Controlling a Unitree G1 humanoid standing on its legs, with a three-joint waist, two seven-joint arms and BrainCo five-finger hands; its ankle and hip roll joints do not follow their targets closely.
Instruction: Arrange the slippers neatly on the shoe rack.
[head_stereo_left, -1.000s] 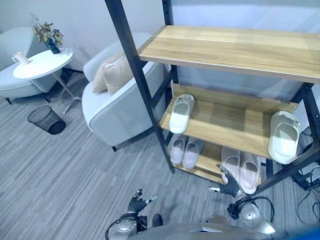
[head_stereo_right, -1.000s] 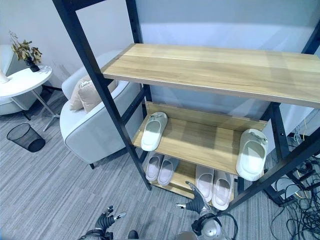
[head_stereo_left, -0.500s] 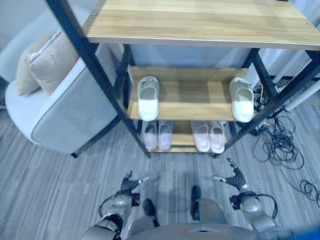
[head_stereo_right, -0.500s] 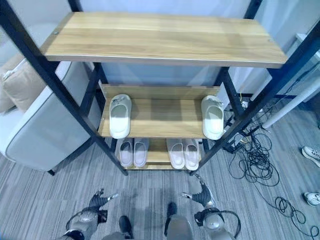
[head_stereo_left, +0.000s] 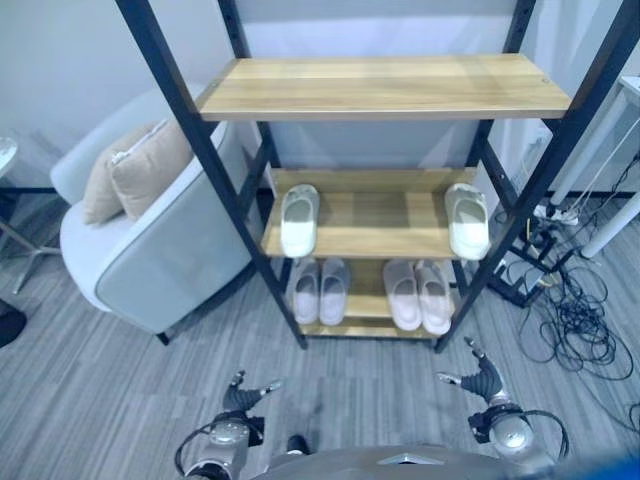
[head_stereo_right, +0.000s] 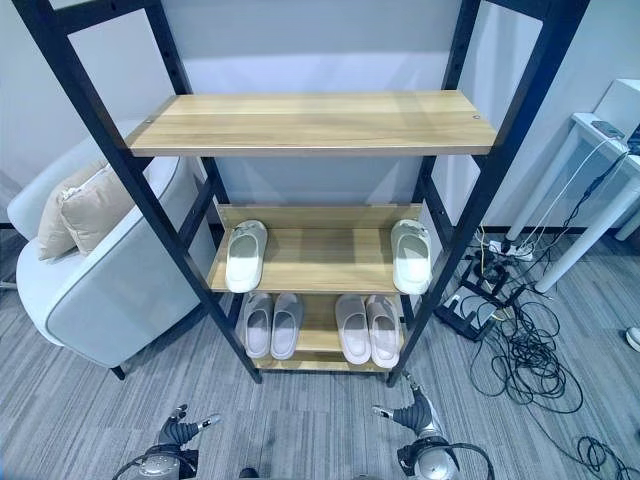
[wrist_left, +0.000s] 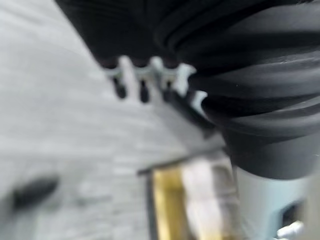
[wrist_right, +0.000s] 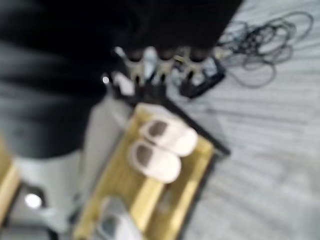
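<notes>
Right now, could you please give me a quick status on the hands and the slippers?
Left hand and right hand open, low, holding nothing. Two white slippers apart on the wooden middle shelf; two pale pairs below. Nothing blocking.

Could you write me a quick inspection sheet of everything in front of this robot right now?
Surface: shoe rack with three wooden shelves in a black frame, standing on grey carpet; top shelf bare.
Job's things: two white slippers far apart on the middle shelf, one at the left end, one at the right end; grey pair and pink pair side by side on the bottom shelf.
Clutter: nothing seen.
Hands: left hand and right hand low before the rack, fingers relaxed, holding nothing.
Cables: tangled black cables on the floor right of the rack.
Surroundings: pale armchair with beige cushions to the left; white table to the right.
</notes>
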